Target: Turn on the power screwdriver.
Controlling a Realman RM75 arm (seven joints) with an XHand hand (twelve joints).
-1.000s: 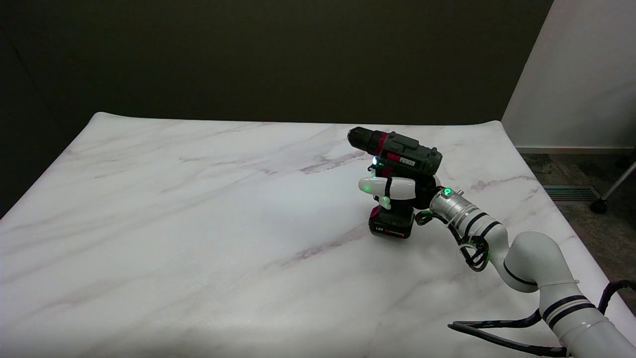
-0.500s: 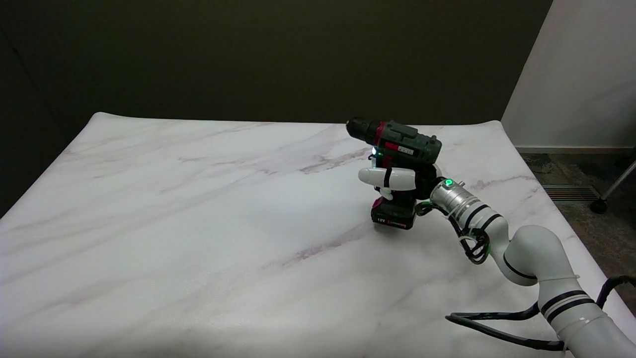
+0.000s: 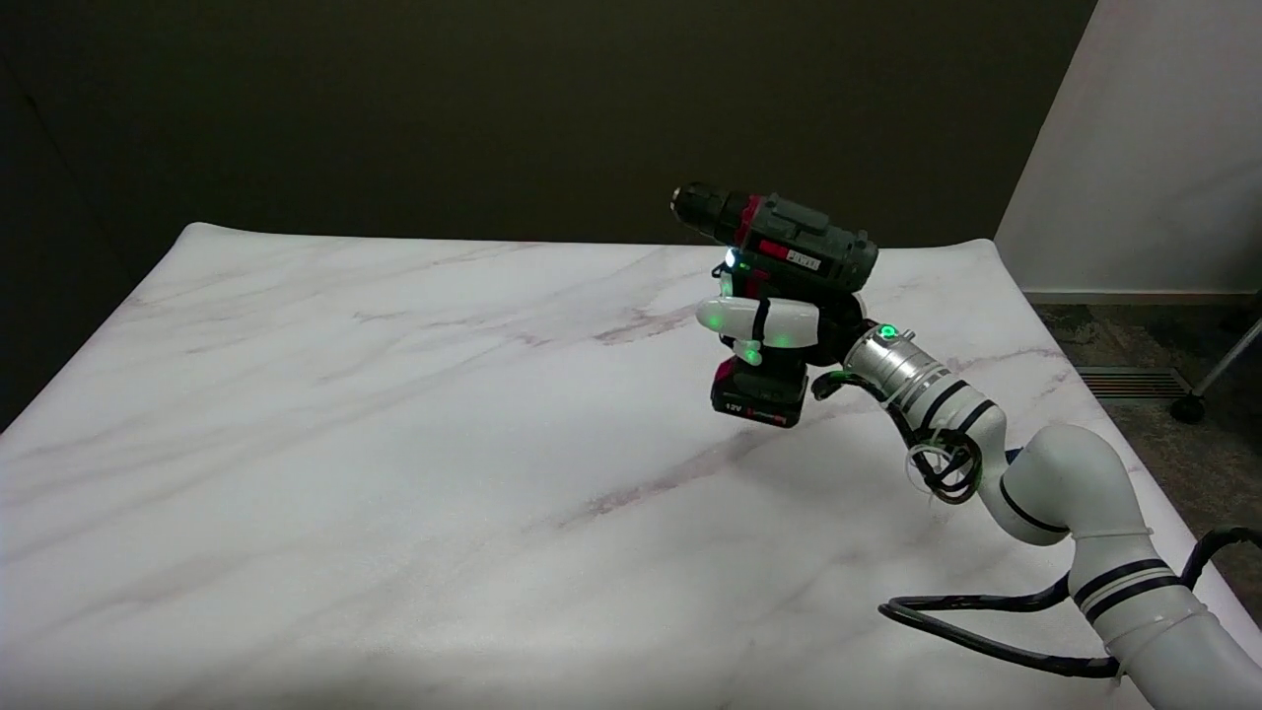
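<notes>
The power screwdriver (image 3: 789, 247) is dark green and black with red trim, and a black battery block forms its base. It hangs in the air above the far right part of the marble table (image 3: 394, 444), chuck pointing left. My right hand (image 3: 769, 325) grips its handle, white fingers wrapped across the front just under the body. A small white light glows below the chuck, and green light shows on the fingers. The trigger is hidden behind my fingers.
My right arm (image 3: 1045, 483) reaches in from the lower right, with a black cable (image 3: 986, 646) looping over the table's near right corner. A white wall and grey floor lie beyond the table's right edge.
My right hand has lifted the screwdriver off the table and carried it up and slightly left. Its base stood on the surface a second ago; now it hangs above it.
</notes>
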